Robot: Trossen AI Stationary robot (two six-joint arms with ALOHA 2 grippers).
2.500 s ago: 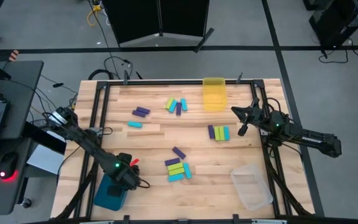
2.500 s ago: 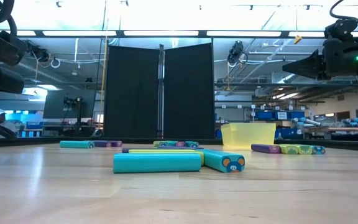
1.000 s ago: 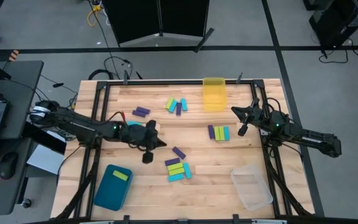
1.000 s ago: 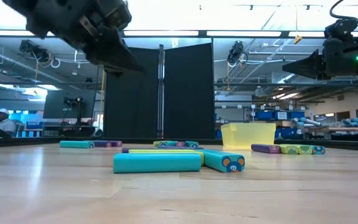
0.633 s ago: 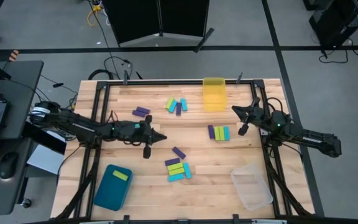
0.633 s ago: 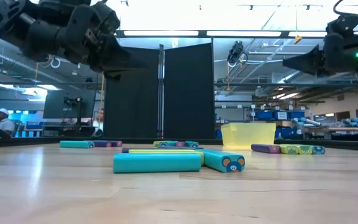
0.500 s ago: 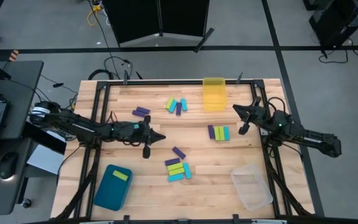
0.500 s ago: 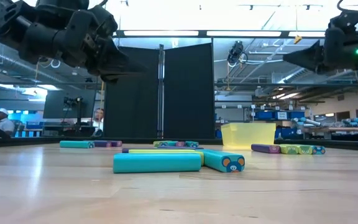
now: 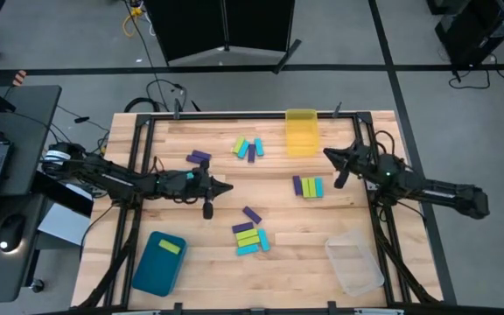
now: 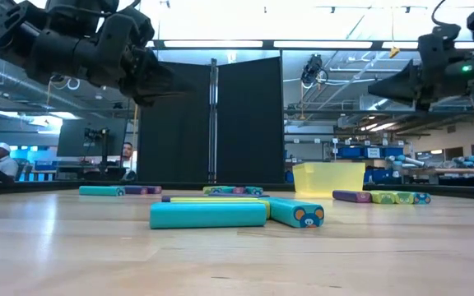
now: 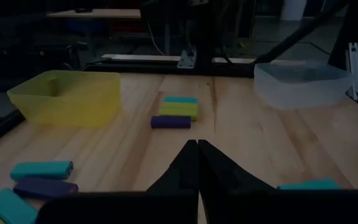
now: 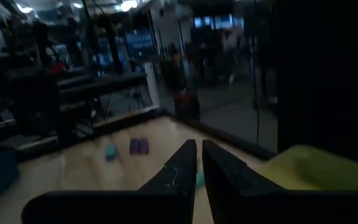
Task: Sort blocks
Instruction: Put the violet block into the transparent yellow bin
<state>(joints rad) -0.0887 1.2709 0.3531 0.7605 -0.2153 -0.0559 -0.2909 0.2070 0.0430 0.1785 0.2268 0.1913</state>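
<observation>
L grip shut, empty, mid-bench | R grip near-shut, empty, by R edge | blocks looked light, stiff, slick; best pinched across narrow sides, mid-length

No readable text, label, brand name or number is seen on any surface in these views. A small printed face-like motif, possibly a cartoon animal, is carried on the end of one cyan block in the low view, but no lettering can be made out there.
</observation>
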